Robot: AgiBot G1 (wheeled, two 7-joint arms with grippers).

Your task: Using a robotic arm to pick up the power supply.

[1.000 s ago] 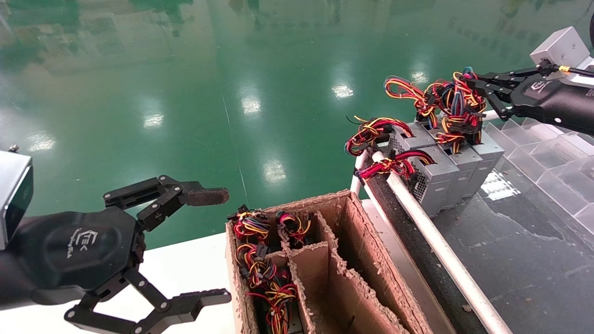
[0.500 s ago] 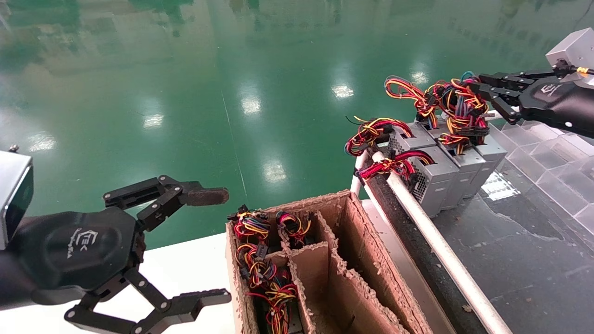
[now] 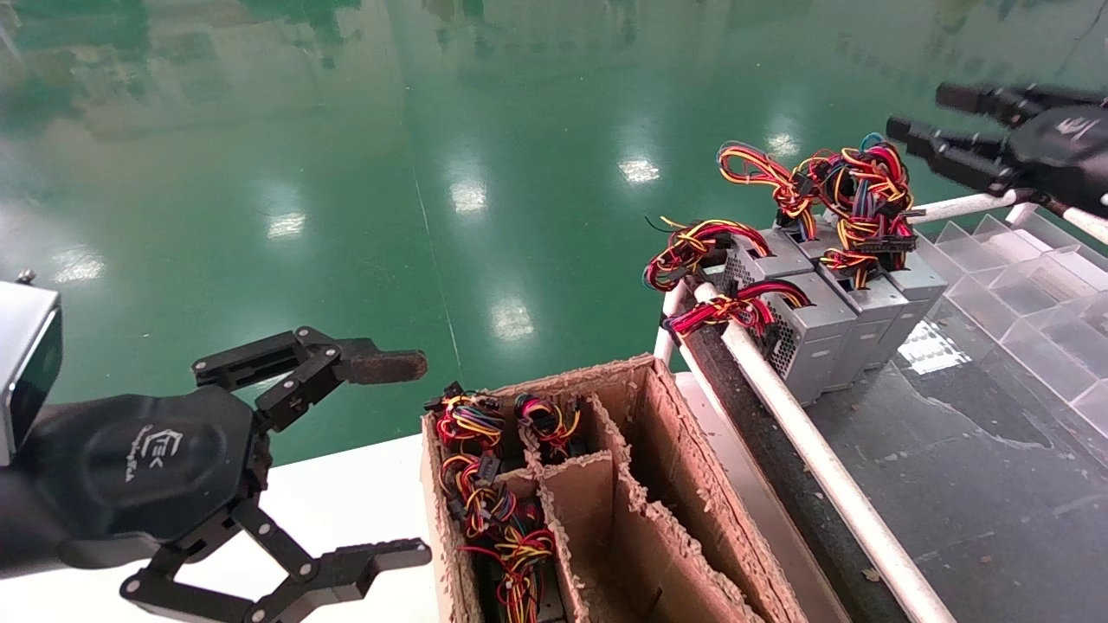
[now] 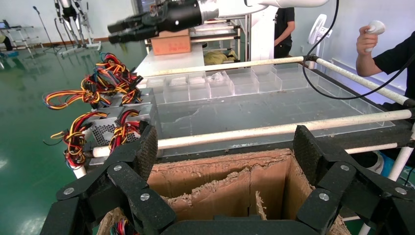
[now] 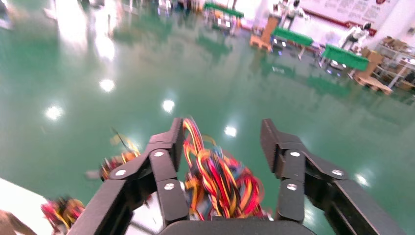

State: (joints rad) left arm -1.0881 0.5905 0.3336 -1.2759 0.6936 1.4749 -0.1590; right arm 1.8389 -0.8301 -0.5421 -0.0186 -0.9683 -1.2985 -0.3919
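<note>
The right hand (image 3: 922,117) hovers open above and just beyond the wire bundle (image 3: 853,195), holding nothing. The power supply (image 3: 874,298) stands in a row of grey boxes on the dark table (image 3: 995,467). The left hand (image 3: 420,459) is open, parked beside the cardboard box (image 3: 658,519).

Torn cardboard box (image 3: 658,510) with dividers — wire bundles (image 3: 489,502) inside; clear plastic tray compartments (image 3: 1030,303) on dark table (image 3: 978,484).
</note>
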